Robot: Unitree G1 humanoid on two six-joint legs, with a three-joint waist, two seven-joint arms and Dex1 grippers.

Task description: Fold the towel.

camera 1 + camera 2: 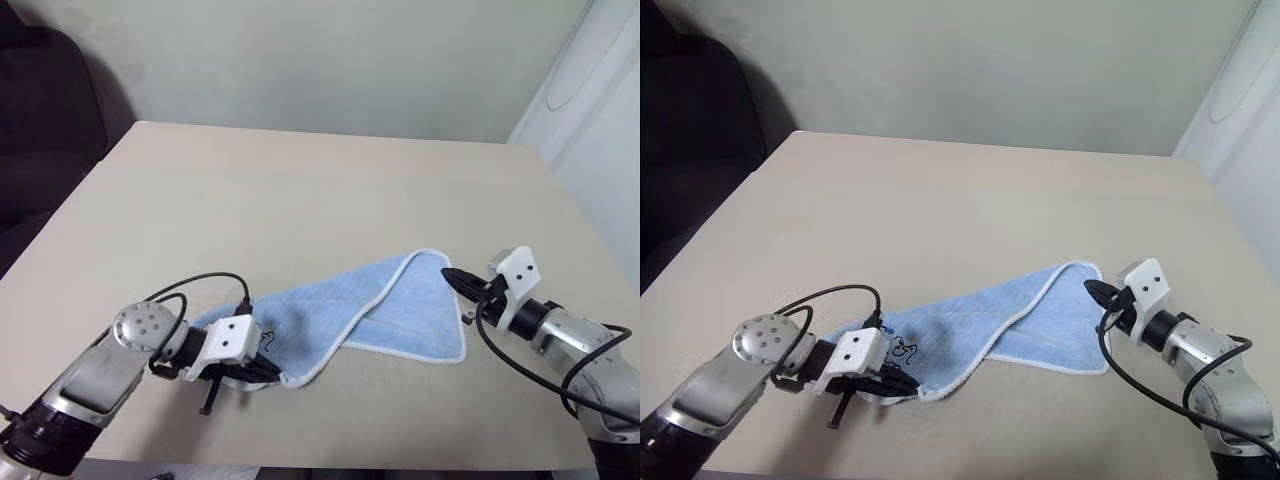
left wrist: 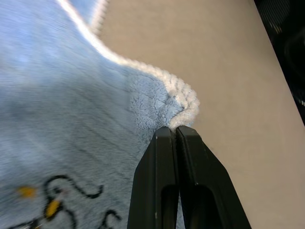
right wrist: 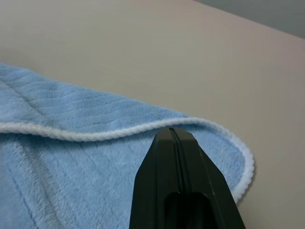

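Soft, even indoor light
Faint shadows lie under the arms on the tabletop (image 1: 300,190); wrist close-ups blur toward their edges.

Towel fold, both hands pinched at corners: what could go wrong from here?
1. The left hand is shut on just the white edging at the corner of the towel; a grip that thin may slip when pulled.
2. The right hand is shut at the far corner, where two layers overlap; it may hold only one layer, and the fold could come out skewed.

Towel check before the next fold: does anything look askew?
Yes. The towel lies slanted and unevenly folded, edges not lined up, its near-left corner bunched in the shut left gripper.
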